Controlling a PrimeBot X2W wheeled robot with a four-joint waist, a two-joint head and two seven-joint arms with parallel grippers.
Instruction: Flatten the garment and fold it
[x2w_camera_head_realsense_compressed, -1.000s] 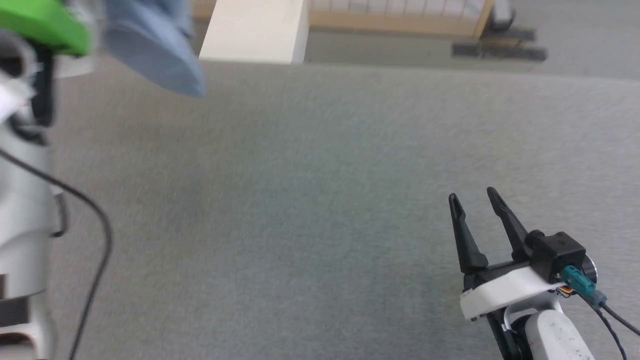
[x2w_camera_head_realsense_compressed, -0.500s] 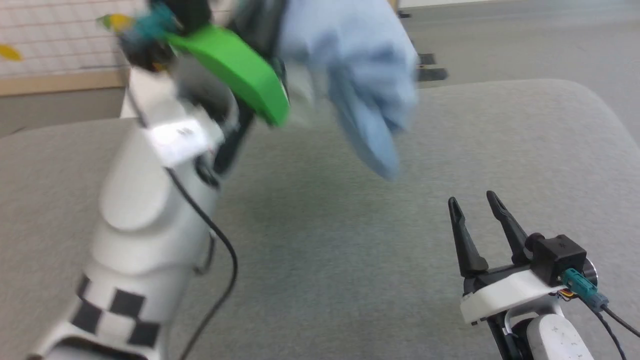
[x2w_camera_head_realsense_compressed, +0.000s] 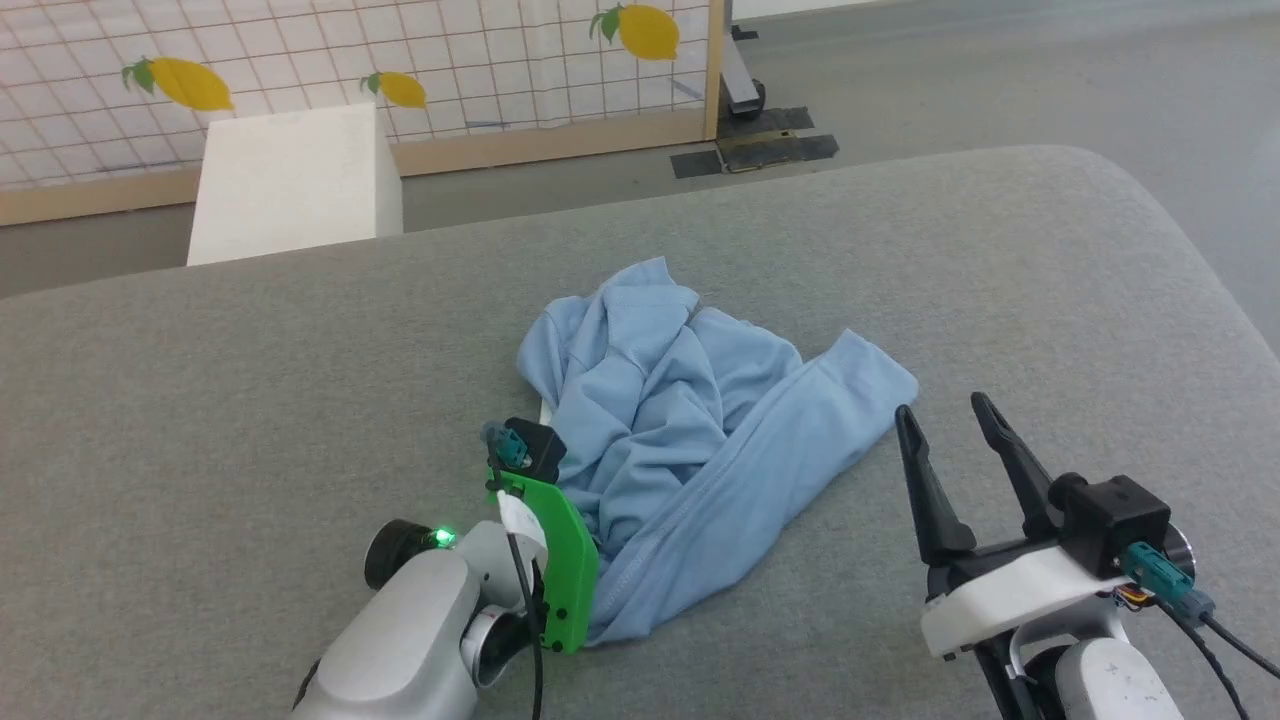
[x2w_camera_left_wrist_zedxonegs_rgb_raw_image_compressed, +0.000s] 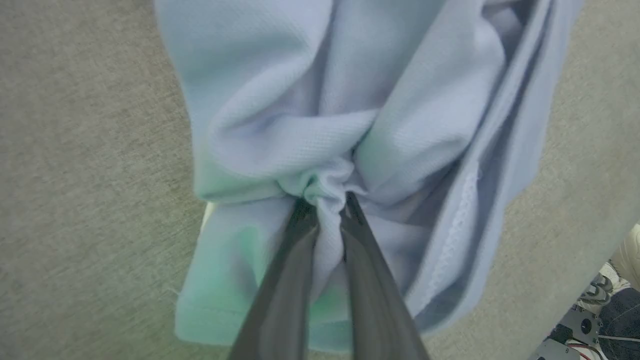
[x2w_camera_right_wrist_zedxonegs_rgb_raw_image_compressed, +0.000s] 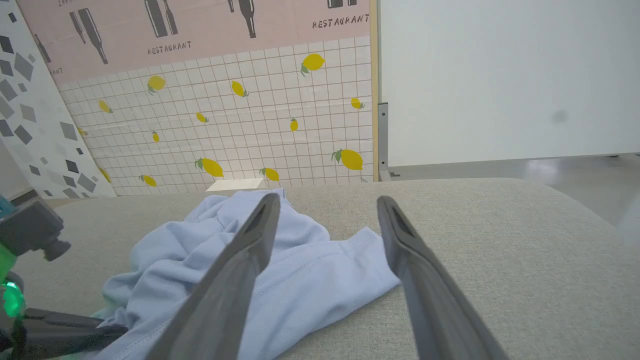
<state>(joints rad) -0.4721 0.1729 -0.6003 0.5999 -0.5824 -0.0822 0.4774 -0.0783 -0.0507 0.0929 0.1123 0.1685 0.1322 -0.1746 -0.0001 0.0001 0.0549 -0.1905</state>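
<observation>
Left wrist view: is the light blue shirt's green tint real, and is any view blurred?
Left wrist view: the light blue soft-knit shirt has a green cast on its lower folds, likely spill from the wrist's green light; the left hand's dark fingers are soft. Head view: sharp, evenly lit. Right wrist view: right hand's fingers slightly soft, backdrop crisp.

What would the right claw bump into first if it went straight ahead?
Probably the lemon-print backdrop beyond the table, ahead of the open right claw. Depth is unclear, but it would pass above the light blue shirt and the grey padded surface.
</observation>
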